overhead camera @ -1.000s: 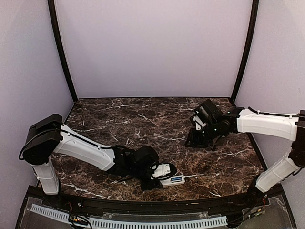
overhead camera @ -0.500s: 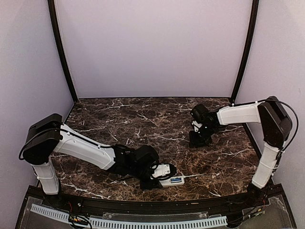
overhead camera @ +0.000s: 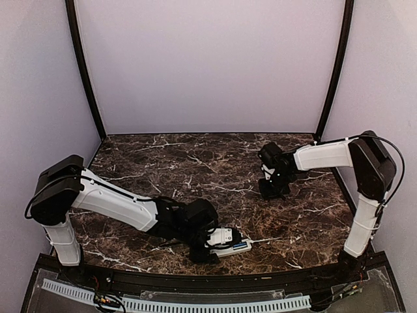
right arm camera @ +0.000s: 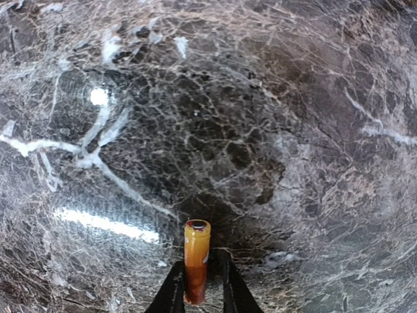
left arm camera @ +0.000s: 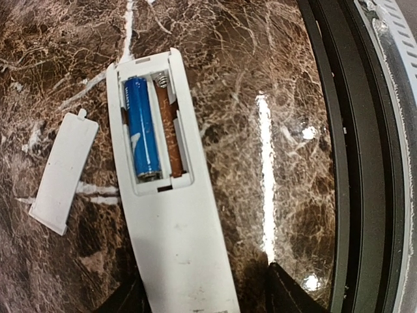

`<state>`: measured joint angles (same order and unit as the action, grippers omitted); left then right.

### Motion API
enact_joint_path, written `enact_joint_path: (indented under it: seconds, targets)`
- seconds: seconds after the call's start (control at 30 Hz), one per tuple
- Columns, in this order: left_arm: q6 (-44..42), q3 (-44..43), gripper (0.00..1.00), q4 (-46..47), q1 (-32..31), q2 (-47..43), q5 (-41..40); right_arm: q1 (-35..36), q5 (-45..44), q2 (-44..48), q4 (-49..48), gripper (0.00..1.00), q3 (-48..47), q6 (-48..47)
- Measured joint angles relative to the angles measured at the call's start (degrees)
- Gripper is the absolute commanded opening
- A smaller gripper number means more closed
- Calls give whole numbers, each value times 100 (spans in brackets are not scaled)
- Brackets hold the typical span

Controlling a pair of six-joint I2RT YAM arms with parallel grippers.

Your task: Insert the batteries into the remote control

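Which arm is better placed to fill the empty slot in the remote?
Right. The right gripper is closing around the orange battery. The left gripper stands open around the remote, whose blue battery is already seated.

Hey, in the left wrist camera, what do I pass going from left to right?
Loose white battery cover → blue battery in the remote control → empty slot beside it → bare marble table → black table rim.

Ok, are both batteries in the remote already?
No, only the blue battery lies in the recess of the remote control; the slot beside it is empty.
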<state>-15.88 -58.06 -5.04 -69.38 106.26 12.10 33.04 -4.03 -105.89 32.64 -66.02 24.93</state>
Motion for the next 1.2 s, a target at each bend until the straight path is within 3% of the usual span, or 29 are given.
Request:
enact_joint_path:
  seconds: [0.2, 0.67, 0.93, 1.2]
  targets:
    - [-24, -13, 67, -61, 0, -15, 17, 57, -205, -22, 59, 0, -24, -31]
    - [48, 317, 67, -402, 186, -699, -214, 76, 127, 20, 166, 0, -42, -136]
    - [-229, 656, 66, 461, 306, -1628, -573, 79, 599, 323, 210, 0, -33, -153]
    - [-1167, 1185, 62, 1357, 348, -2514, -857, 153, 1189, 787, 212, 0, -33, -391]
